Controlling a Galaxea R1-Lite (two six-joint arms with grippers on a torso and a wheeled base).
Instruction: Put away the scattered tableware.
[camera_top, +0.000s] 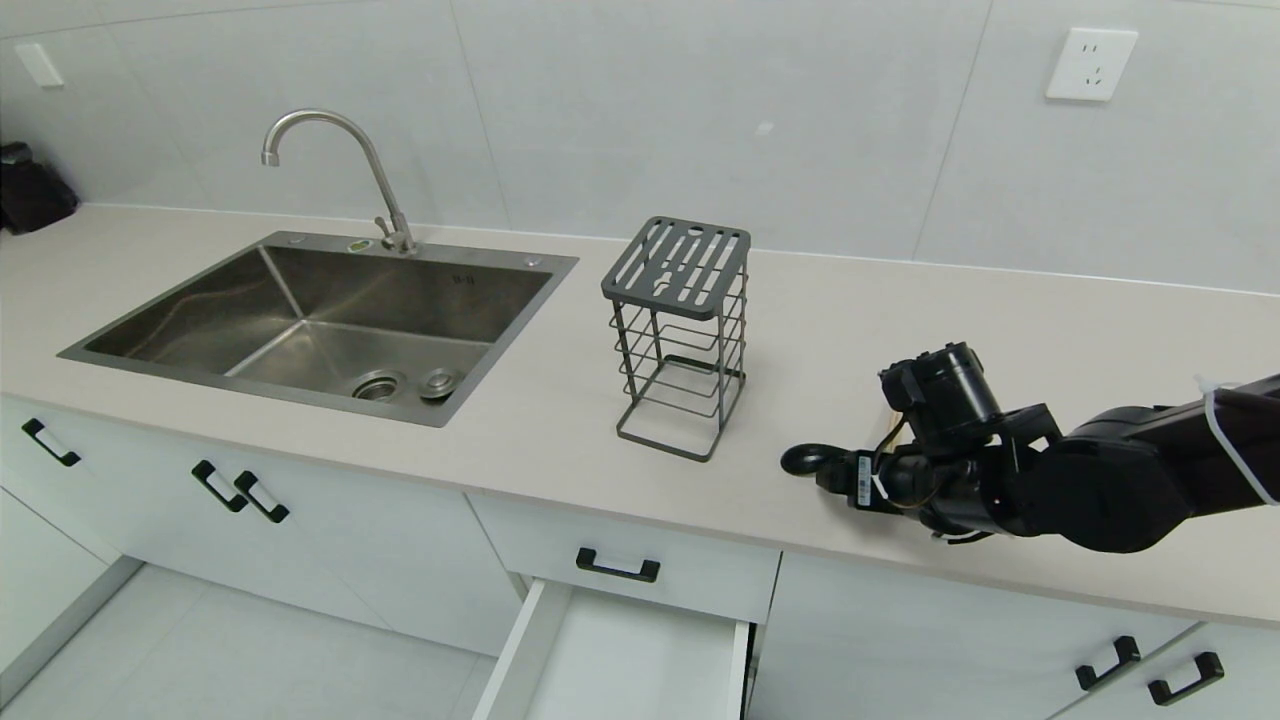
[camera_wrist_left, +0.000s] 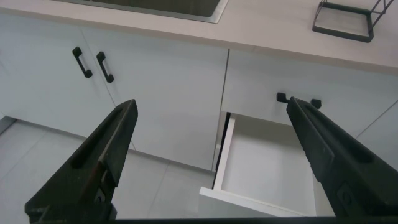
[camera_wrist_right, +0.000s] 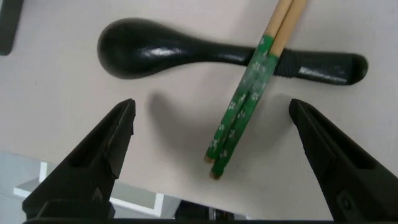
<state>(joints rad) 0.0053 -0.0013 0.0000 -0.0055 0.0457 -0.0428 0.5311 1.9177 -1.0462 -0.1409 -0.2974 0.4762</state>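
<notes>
Leave the left pincer (camera_wrist_left: 211, 106) out of this one: spread, holding nothing, facing the cabinet doors (camera_wrist_left: 168, 93) and the open drawer (camera_wrist_left: 267, 162) below the tabletop edge. Judging the step as a first pick with the right pincer (camera_wrist_right: 211, 115): spread wide, pinching nothing, hanging just above the tabletop (camera_wrist_right: 62, 93) near its front edge. Go for the chopsticks (camera_wrist_right: 245, 106) first, since lying on top, crossed over the handle of the black spoon (camera_wrist_right: 161, 53). Lower straight, close across the pair rather than along it, trap both sticks together, else risk of one rolling away. Aim at the green patterned ends, clear of the spoon handle, to avoid dragging the spoon along. Probably slippery thin sticks, so squeeze firm before lifting. Position: green ends of the chopsticks under the gap between the two fingers, roughly midway, apart from both; spoon just beyond, lying crosswise, bowl toward one finger, handle end toward the other. Farther back on the tabletop, a dark wire rack (camera_top: 678, 255), well apart from the tableware; likely drop spot, that or the drawer, cannot tell which. Farthest, sink (camera_top: 300, 320) with faucet (camera_top: 385, 195), well apart from everything to be picked.
</notes>
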